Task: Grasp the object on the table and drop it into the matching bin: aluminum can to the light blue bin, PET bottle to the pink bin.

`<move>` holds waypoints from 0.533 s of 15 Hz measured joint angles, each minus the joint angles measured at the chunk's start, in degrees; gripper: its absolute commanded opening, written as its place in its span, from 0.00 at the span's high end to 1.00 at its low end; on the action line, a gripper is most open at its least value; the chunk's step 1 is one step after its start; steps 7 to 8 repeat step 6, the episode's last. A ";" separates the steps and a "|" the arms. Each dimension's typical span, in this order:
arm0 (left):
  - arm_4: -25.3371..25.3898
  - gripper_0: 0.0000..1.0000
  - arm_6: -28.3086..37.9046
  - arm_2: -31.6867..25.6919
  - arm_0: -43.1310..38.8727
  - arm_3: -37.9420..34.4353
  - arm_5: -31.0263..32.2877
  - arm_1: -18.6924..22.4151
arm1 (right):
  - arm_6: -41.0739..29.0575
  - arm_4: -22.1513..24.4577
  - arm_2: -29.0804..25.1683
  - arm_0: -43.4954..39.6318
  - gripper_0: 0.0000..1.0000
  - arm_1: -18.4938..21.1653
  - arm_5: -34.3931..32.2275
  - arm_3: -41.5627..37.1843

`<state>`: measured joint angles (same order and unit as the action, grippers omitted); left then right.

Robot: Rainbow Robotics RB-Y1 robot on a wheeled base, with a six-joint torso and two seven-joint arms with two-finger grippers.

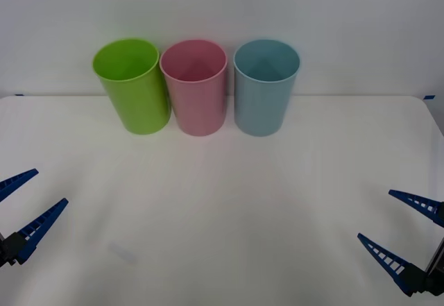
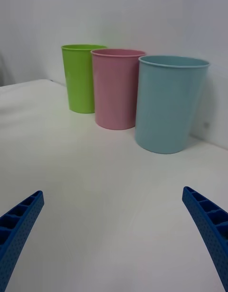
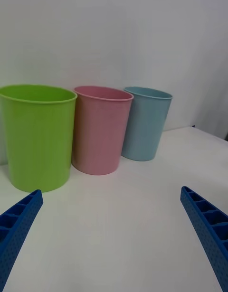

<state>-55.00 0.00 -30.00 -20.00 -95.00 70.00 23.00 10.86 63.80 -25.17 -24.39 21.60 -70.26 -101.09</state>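
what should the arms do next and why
Probably hold: both the left gripper and right gripper wait open and well above the broad white table, nothing held. Three tall plastic bins, lime green, pink, light blue, stand behind.

Front overhead, wrists lower, sharing pink bin (image 1: 194, 87)

Left gripper (image 1: 24, 196) is seen at the near left edge, blue ribbed fingers (image 3: 19, 221) spread wide apart, nothing held. Right gripper (image 1: 399, 228) is seen at the near right edge, fingers (image 2: 209, 225) likewise spread wide, nothing held
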 measured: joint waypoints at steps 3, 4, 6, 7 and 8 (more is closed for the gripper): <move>0.00 0.00 0.00 0.00 0.00 0.00 0.00 0.00 | 0.17 0.37 0.22 0.62 0.00 0.01 0.32 0.43; 0.00 0.00 0.00 0.00 0.00 0.00 0.00 0.00 | 0.00 0.78 0.27 0.71 0.00 0.01 0.43 0.44; 0.00 0.00 0.00 0.00 0.00 0.00 0.00 0.00 | -0.04 0.86 0.29 0.73 0.00 0.01 0.46 0.44; 0.00 0.00 0.00 0.00 0.00 0.00 0.00 0.00 | -0.04 0.86 0.29 0.73 0.00 0.01 0.46 0.44; 0.00 0.00 0.00 0.00 0.00 0.00 0.00 0.00 | -0.04 0.86 0.29 0.73 0.00 0.01 0.46 0.44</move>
